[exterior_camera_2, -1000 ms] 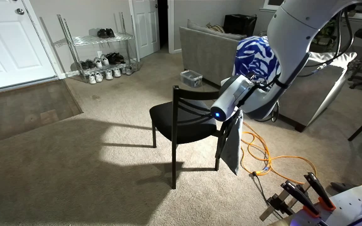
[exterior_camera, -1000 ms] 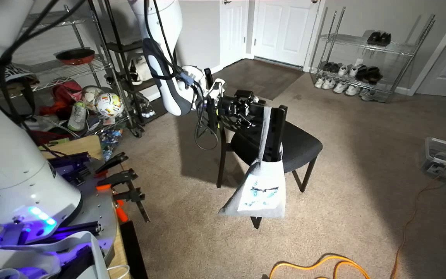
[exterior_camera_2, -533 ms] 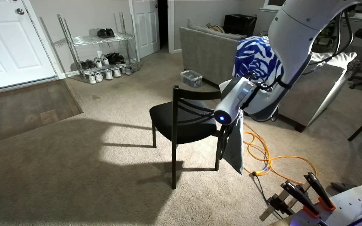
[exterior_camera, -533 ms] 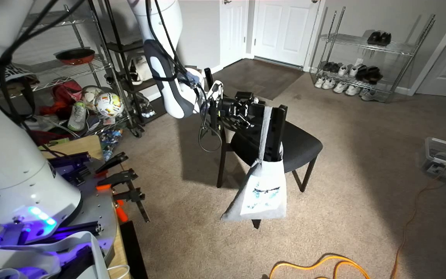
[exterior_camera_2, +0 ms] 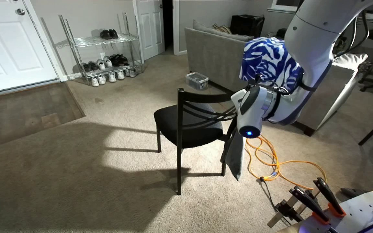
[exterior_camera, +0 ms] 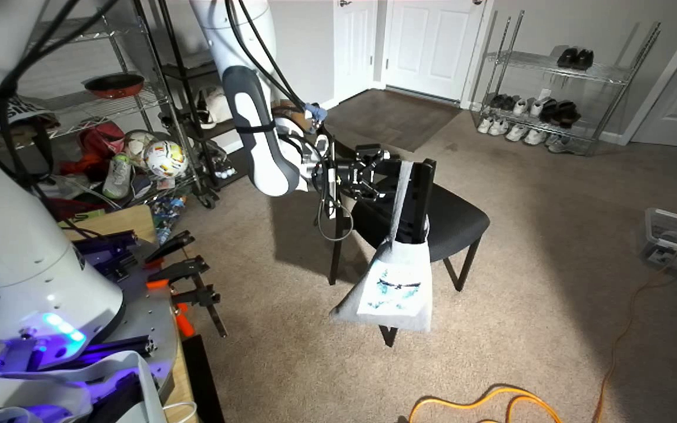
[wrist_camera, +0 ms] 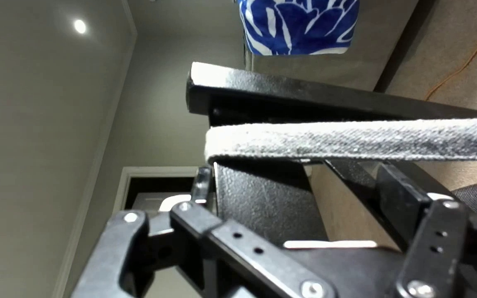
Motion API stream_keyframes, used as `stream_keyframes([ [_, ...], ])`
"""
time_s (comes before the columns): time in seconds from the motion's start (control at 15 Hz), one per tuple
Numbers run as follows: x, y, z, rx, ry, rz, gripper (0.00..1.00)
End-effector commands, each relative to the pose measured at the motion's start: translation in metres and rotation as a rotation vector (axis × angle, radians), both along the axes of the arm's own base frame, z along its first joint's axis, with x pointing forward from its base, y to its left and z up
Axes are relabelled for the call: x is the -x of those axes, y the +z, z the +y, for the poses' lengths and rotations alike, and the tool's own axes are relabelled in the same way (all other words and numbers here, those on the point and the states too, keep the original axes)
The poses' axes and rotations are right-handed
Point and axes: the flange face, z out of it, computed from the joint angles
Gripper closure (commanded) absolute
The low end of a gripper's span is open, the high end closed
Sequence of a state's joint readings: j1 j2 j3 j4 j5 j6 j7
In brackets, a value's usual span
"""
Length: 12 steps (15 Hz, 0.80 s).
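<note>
My gripper (wrist_camera: 300, 186) is open, its fingers (wrist_camera: 402, 190) spread wide apart. Between them, in the wrist view, lies part of a black chair back (wrist_camera: 263, 203), and a grey cloth strap (wrist_camera: 354, 140) crosses just beyond the fingertips. Nothing is gripped. Contact with the chair cannot be made out. An exterior view puts the gripper (exterior_camera: 383, 174) beside the chair's top rail, close to the strap (exterior_camera: 401, 202). From that strap a grey bag (exterior_camera: 394, 288) with a white printed panel hangs on the chair post (exterior_camera: 425, 194). Elsewhere the arm's wrist hides the gripper, while the bag (exterior_camera_2: 235, 157) shows edge-on.
The black chair seat (exterior_camera_2: 189, 129) lies beyond the backrest. Clamps (exterior_camera: 180, 270) jut from the robot's table edge. An orange cord (exterior_camera_2: 275, 161) is coiled on the carpet. A sofa with a blue-white cloth (exterior_camera_2: 267, 61) and a shoe rack (exterior_camera: 556, 70) stand farther off.
The wrist has turned and swung lower, shifting right in the exterior view that shows the sofa. The gripper has rolled, with its spread fingers now more visible. The bag has swayed slightly.
</note>
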<state>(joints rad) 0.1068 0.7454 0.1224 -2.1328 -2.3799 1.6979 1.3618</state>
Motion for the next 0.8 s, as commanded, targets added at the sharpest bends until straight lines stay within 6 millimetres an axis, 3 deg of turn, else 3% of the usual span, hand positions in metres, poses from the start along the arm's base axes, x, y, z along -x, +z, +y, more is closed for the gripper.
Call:
stream_keyframes([
  [0.0,0.004,0.012,0.004,0.024,0.114,-0.004,0.0],
  [0.73,0.013,0.018,-0.014,0.085,0.198,-0.026,0.0],
])
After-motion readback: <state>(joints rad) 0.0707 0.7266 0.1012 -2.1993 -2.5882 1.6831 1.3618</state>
